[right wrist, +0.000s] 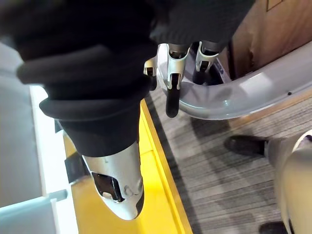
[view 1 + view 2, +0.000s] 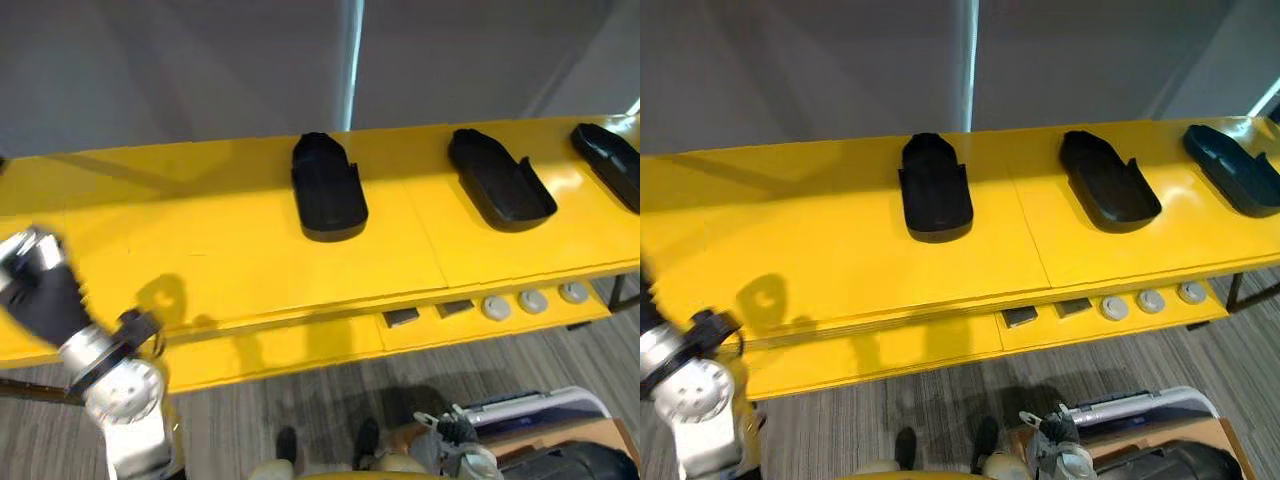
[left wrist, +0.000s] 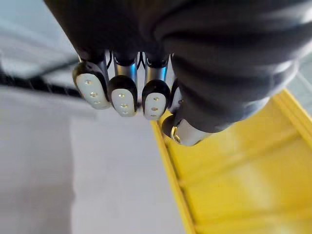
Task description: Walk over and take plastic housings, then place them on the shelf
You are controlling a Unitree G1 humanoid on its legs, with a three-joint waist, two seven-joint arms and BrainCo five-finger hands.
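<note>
Three black plastic housings lie on the yellow shelf (image 2: 200, 240): one in the middle (image 2: 328, 188), one to its right (image 2: 498, 180), one at the far right edge (image 2: 610, 160). My left hand (image 2: 35, 285) hovers over the shelf's left end, far from the housings; in the left wrist view its fingers (image 3: 122, 95) hang relaxed and hold nothing. My right hand (image 2: 455, 432) is low at the front right, beside a grey-white cart rim (image 1: 229, 105). Its fingers (image 1: 171, 92) are straight and empty.
A lower yellow ledge (image 2: 300, 350) carries two small dark blocks (image 2: 402, 318) and three grey discs (image 2: 533, 301). The grey-white cart (image 2: 540, 408) with a brown box stands on the striped carpet at the lower right. A grey wall rises behind the shelf.
</note>
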